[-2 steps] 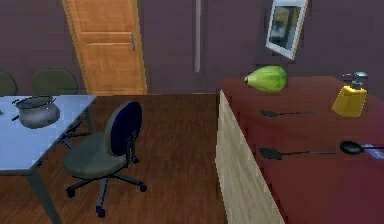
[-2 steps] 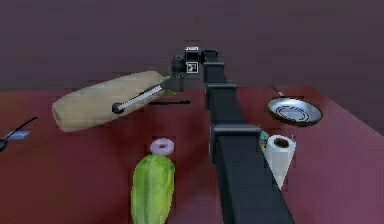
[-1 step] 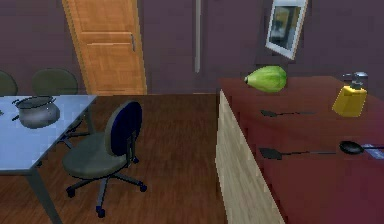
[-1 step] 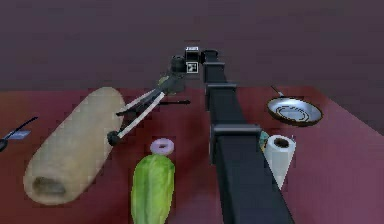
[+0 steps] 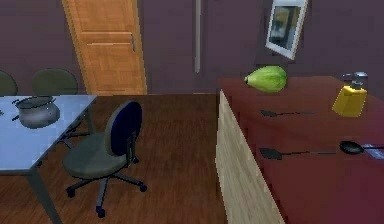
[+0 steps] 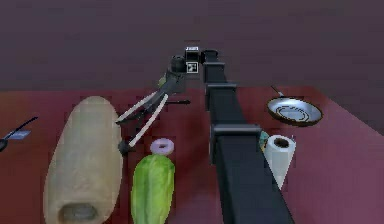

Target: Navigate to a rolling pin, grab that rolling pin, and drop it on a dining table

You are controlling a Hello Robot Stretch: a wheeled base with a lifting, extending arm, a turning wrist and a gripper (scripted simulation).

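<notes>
**Rolling pin: I cannot tell which thing on the red table it is**

The claw point(image 6: 121, 136) hangs above the red table point(image 6: 330, 165), near the table's middle. Its thin fingers point toward a long tan rounded thing point(image 6: 85, 165), which looks more like a loaf than a pin with handles. I cannot tell whether the claw grasps anything, because things lie on the table just at and behind its tips.

The main risk, in my judgement, is to take the wrong thing. The tan thing, a small white ring point(image 6: 161, 148) and a green leafy thing point(image 6: 152, 188) lie close together beside the fingers, so a grasp here may catch or push a neighbour. A white paper roll point(image 6: 281, 158) stands just beside the arm point(image 6: 235, 150) and may fall if the arm swings. Later, an office chair point(image 5: 105, 150) stands beside the pale blue table point(image 5: 30, 140), which is probably the dining table, and it may block the approach.

It is hard to say whether the fingertips touch the tan thing. The green thing is cut off at the bottom edge, and the arm hides part of the table.
</notes>
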